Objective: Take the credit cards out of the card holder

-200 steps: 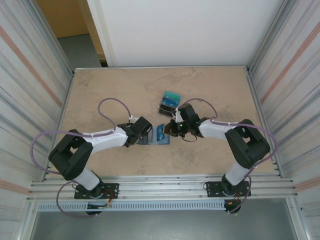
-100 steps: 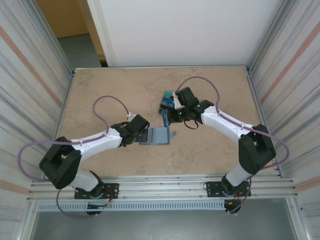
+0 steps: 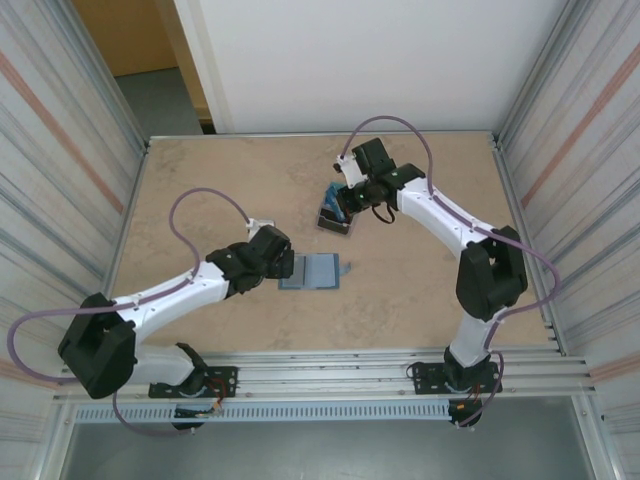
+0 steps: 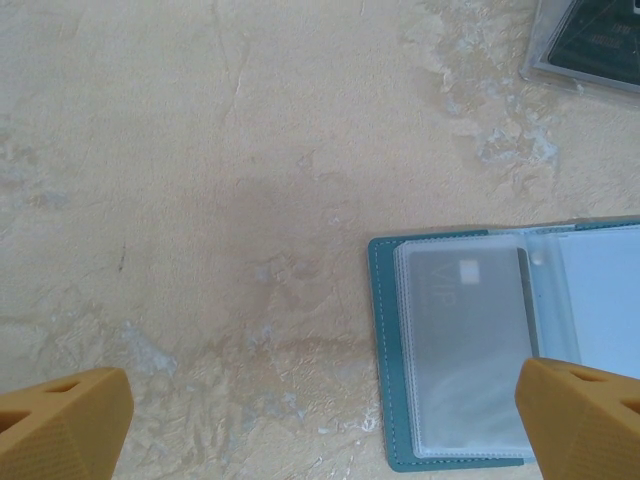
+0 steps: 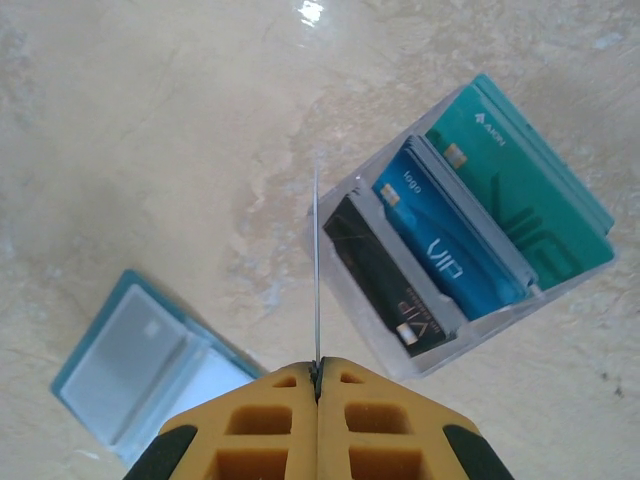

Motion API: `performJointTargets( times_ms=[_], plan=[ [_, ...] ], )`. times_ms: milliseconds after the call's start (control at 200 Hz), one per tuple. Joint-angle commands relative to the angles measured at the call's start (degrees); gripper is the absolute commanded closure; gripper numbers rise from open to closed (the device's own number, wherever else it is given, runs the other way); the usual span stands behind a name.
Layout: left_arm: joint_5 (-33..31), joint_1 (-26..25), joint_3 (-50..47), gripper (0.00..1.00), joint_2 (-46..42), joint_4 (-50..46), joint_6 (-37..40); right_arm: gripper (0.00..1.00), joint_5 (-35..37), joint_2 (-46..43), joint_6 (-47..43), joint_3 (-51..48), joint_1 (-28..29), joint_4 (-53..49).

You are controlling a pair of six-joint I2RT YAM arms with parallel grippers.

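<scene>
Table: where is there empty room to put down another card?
The far left corner of the table is bare, and so is the far right corner beyond the card tray. The near strip in front of the wallet is free too. The middle is crowded: wallet, tray, left gripper and right gripper sit close.

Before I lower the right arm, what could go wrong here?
The right end effector pinches the held card by one edge; it could snag on the tray or its slotted cards and twist loose.
The left end effector is open, not gripping the card holder, which could slide on the next pull.
</scene>
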Motion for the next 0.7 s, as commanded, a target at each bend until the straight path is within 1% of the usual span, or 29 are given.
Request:
performJointTargets(
  times_ms=[0, 236, 476, 697],
  plan=[
    [-1.33, 0.56, 0.46, 0.01, -2.14, -1.47, 0.97, 1.00, -1.51, 3.75, -6.07, 4.51, -1.65, -3.55],
    [-1.41, 1.54, -0.18, 0.01, -3.14, -1.39, 0.75, 1.00, 0.28, 9.87, -11.51, 10.68, -3.00, -6.47],
    [-0.67, 2.09, -0.26, 0.01, -2.92, -1.04, 0.54, 0.99, 1.52, 12.21, -15.99, 12.82, -3.29, -6.65],
    [-0.38, 2.43, -0.28, 0.01, -2.70, -1.40, 0.10, 0.99, 4.56, 14.47, -18.86, 13.79, -3.44, -7.00]
  ],
)
